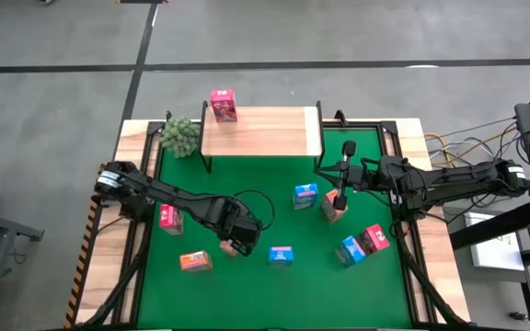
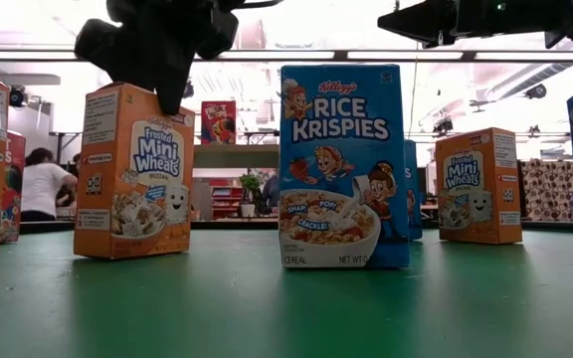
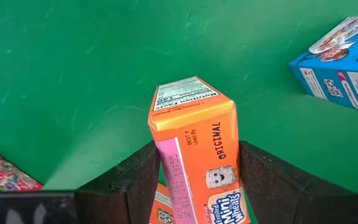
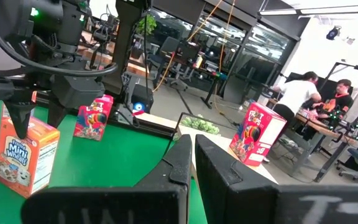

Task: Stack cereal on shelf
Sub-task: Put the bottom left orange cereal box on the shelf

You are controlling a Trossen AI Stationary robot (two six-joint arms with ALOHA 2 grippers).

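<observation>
on shelf: one pink-red box

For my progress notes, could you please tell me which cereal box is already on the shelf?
Only the pink-red Froot Loops box, standing at the left end of the light wooden shelf. Every other box sits on the green mat.

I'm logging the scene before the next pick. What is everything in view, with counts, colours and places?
pink-red cereal boxes: three; one on shelf, two on mat
orange cereal boxes: three; on mat, one at each gripper
blue cereal boxes: three; on mat, centre to right
shelf: one, light wood, back of table
plant: one, green, left of shelf
mat: one, green, on table
people: two, room beyond
left gripper: one, dark, around an orange box
right gripper: one, dark, shut, beside an orange box
</observation>
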